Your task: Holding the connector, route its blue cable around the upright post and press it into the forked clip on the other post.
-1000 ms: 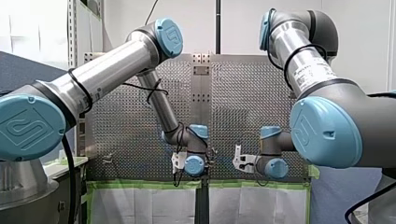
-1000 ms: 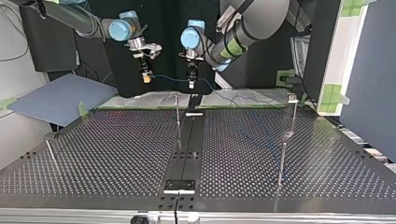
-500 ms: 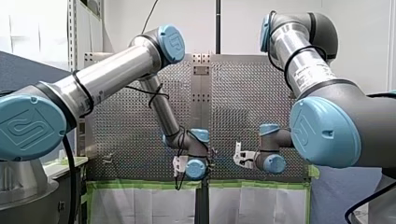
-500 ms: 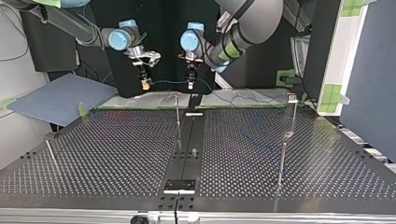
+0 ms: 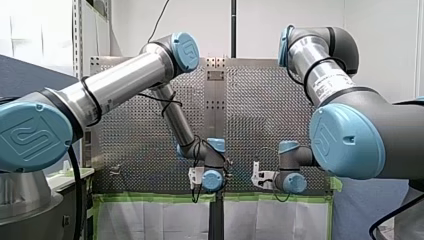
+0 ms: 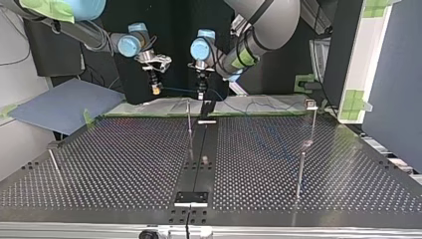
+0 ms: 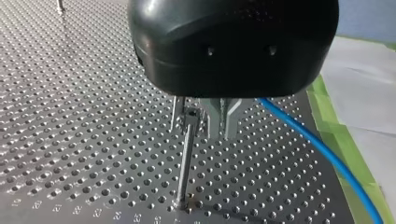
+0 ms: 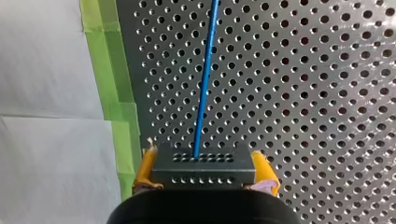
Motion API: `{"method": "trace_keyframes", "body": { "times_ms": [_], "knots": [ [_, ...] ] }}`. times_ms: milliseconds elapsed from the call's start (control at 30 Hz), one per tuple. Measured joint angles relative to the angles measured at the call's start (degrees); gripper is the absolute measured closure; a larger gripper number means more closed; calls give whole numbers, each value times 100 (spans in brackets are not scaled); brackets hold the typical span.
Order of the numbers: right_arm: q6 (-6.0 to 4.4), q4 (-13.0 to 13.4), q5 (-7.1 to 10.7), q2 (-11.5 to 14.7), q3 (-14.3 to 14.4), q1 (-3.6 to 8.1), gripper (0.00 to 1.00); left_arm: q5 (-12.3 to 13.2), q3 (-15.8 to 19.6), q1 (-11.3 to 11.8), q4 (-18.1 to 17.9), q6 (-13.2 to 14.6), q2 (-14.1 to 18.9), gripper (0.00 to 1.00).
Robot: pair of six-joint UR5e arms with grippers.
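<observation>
Blue cable (image 8: 204, 79) leaves the grey rectangular connector block (image 8: 203, 164) that our right gripper (image 8: 205, 171) grips between its yellow pads (image 8: 145, 168), one pad against each end of the block, and runs straight ahead of that gripper over the perforated metal table (image 8: 303, 93). Beside it, along the table's edge, we see a strip of green tape (image 8: 105, 70) and past that a white sheet (image 8: 46, 70). In the top view the blue cable stretches nearly level from our right gripper across to our left gripper (image 6: 201, 93), both hanging in the air above the far edge of the table. Our left gripper, a black body with narrow metal fingers (image 7: 232, 116), has those fingers pinched close together on the cable, which comes out beside them and slopes away down toward the tape. Just beside the fingers stands the top of a thin upright metal post (image 7: 185, 158), planted in the table below; we cannot tell whether its top is forked or whether the cable touches it. Farther out in the top view, a second upright post (image 6: 313, 122) with a small fitting at its top and a third post (image 6: 300, 172) nearer the camera stand at the right, and a leaning rod (image 6: 53, 164) sits at the left.
</observation>
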State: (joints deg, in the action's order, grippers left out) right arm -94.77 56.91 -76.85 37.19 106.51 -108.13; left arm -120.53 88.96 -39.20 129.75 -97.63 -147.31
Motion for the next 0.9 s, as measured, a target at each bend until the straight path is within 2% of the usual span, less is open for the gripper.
{"method": "trace_keyframes", "body": {
  "times_ms": [467, 900],
  "knots": [
    [-8, -49, 2, -15, -203, 120, 100, 67, -18, 104, 75, 52, 1, 100],
    [7, -291, 16, -21, -530, 149, 100, 169, -146, 113, 230, 216, 1, 100]
  ]
}}
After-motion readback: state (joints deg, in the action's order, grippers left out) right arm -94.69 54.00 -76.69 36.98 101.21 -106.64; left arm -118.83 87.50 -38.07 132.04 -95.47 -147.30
